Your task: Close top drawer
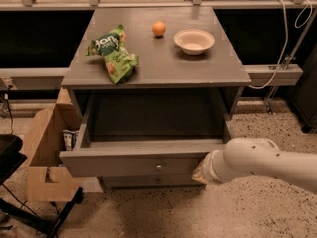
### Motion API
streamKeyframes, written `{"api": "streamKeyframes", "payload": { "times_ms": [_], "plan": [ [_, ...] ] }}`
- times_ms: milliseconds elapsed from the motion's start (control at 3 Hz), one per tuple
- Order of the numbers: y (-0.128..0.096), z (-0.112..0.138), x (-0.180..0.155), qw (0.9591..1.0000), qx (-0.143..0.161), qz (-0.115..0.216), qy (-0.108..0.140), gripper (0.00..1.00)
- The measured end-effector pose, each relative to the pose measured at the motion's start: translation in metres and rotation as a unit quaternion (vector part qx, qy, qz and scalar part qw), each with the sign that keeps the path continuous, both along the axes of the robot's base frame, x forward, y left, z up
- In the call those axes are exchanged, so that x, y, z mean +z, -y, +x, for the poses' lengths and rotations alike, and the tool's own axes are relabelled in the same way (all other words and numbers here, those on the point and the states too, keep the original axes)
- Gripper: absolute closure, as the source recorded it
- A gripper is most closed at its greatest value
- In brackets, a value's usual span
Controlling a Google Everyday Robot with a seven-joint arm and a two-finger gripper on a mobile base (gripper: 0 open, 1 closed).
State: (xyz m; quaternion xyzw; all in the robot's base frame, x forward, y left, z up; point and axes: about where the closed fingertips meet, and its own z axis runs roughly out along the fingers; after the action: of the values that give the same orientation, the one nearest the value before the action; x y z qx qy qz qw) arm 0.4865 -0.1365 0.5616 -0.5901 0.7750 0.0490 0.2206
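Note:
The top drawer [124, 163] of the grey cabinet stands partly open, and its inside looks empty. Its flat grey front carries a small round metal knob [158, 166] at the centre. My white arm [262, 162] reaches in from the lower right. My gripper [199, 171] is at the right end of the drawer front, up against it and mostly hidden behind the wrist.
On the cabinet top [198, 71] lie a green snack bag [114, 53], an orange [158, 28] and a white bowl [194, 40]. A lower drawer front [148, 181] sits just under the top one. An open cardboard box [42, 148] stands at the left. A black stand [10, 157] is at the far left.

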Motion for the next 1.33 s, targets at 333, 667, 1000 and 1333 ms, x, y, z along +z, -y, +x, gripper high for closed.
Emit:
{"api": "streamKeyframes", "payload": {
  "times_ms": [333,667,1000,1333],
  "plan": [
    [-0.003,0.032,0.000,1.0000,-0.007,-0.001,0.003,1.00],
    [-0.014,0.061,-0.008,0.9999,-0.011,0.000,0.000,1.00],
    [-0.031,0.087,-0.017,0.9999,-0.010,0.000,-0.004,1.00],
    [-0.049,0.113,-0.017,1.0000,-0.007,0.000,-0.002,1.00]
  ]
}}
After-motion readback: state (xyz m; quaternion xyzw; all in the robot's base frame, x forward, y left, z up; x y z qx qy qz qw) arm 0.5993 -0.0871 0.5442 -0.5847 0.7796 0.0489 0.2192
